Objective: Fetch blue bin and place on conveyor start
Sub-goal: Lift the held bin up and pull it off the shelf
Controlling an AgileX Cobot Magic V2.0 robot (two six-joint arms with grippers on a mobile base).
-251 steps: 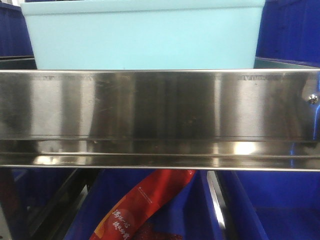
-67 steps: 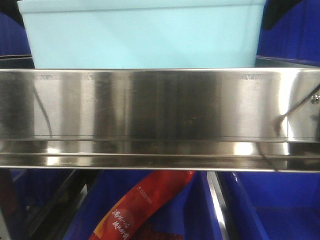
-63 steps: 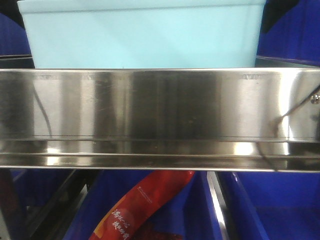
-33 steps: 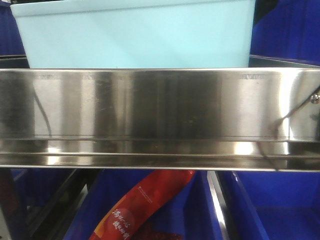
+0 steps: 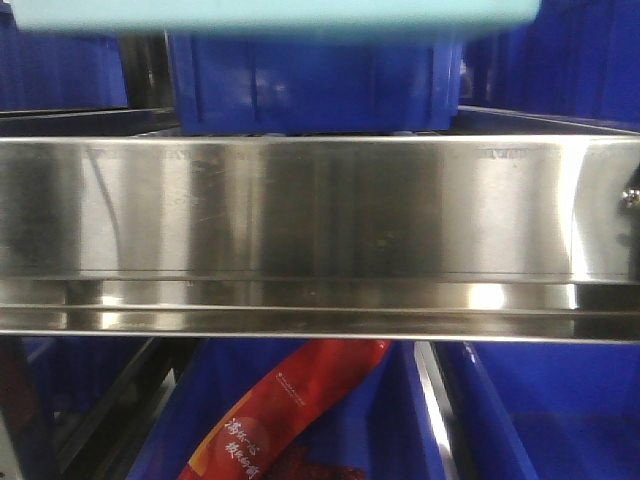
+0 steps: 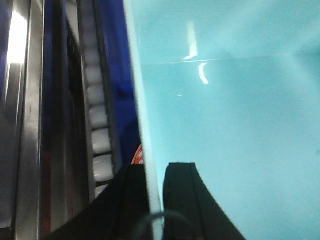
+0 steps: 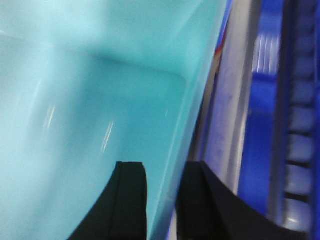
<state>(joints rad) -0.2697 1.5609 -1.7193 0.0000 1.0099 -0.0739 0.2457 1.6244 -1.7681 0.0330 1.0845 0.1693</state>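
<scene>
**Blue bin (image 5: 270, 12) held above the shelf, a gripper clamped on each side wall**

In the front view, the blue bin showed only as a pale turquoise strip along the top edge. It sat well above the steel shelf rail (image 5: 320, 210) and did not touch it. Behind and below the strip stood a dark blue ribbed bin (image 5: 310, 90). Under the rail, a red packet (image 5: 290, 410) lay in another dark blue bin.

From the left wrist, the left gripper (image 6: 154, 172) was closed on the bin's wall, one black finger outside and one inside the glossy interior. A column of white rollers (image 6: 97, 125) ran alongside.

From the right wrist, the right gripper (image 7: 162, 170) pinched the opposite wall the same way, though that picture was blurred.
</scene>
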